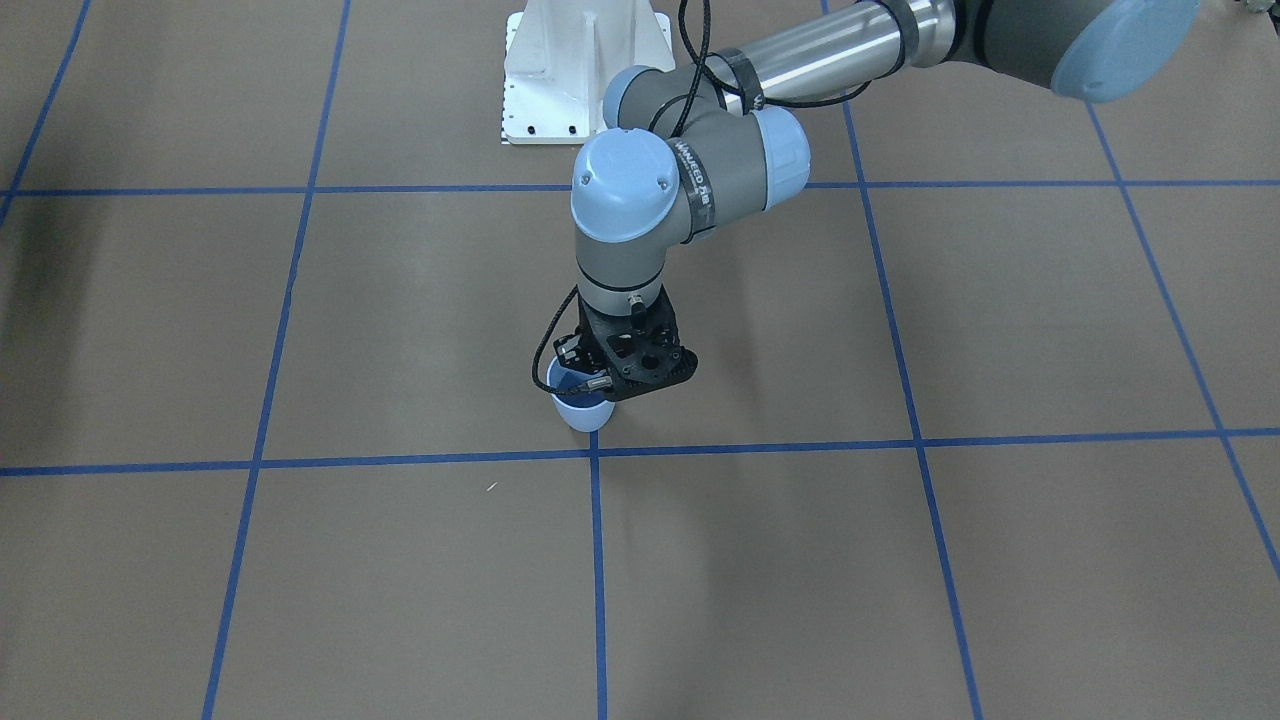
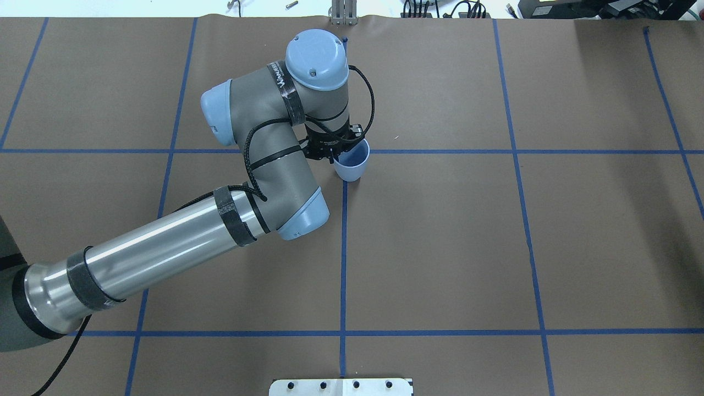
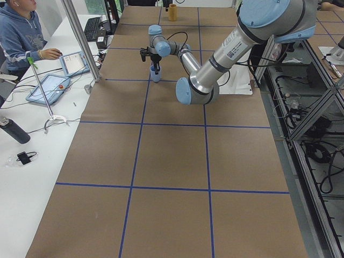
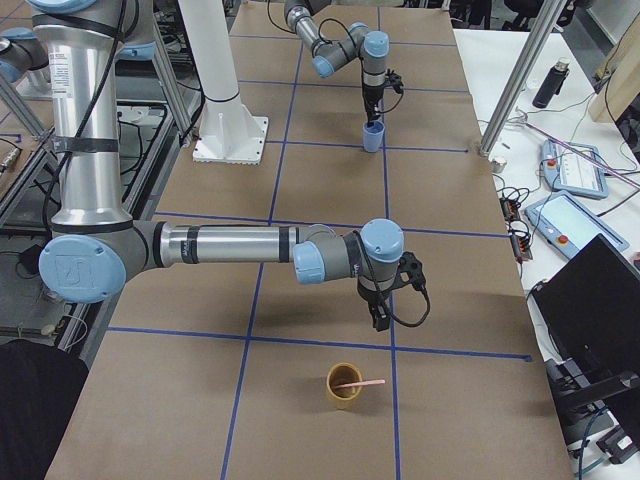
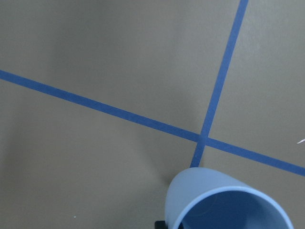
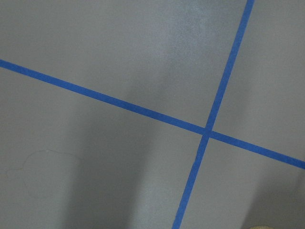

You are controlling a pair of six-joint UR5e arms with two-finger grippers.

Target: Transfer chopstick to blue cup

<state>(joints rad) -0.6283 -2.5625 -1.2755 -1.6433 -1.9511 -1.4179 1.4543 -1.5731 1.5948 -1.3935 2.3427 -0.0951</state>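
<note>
The chopstick rests in the tan cup, leaning low over the rim; in the right-side view its long axis runs almost level, free end toward that view's right. My right tool hangs near this cup, offset to the side facing the blue cup and above the surface. It is the nearer tool. Its fingers point down, so the shaft lies roughly crosswise to them. I cannot tell whether it is open or closed. The blue cup stands upright, well apart along the surface. My left tool sits at its rim; its jaws are closed on it, and no chopstick shows there
</note>
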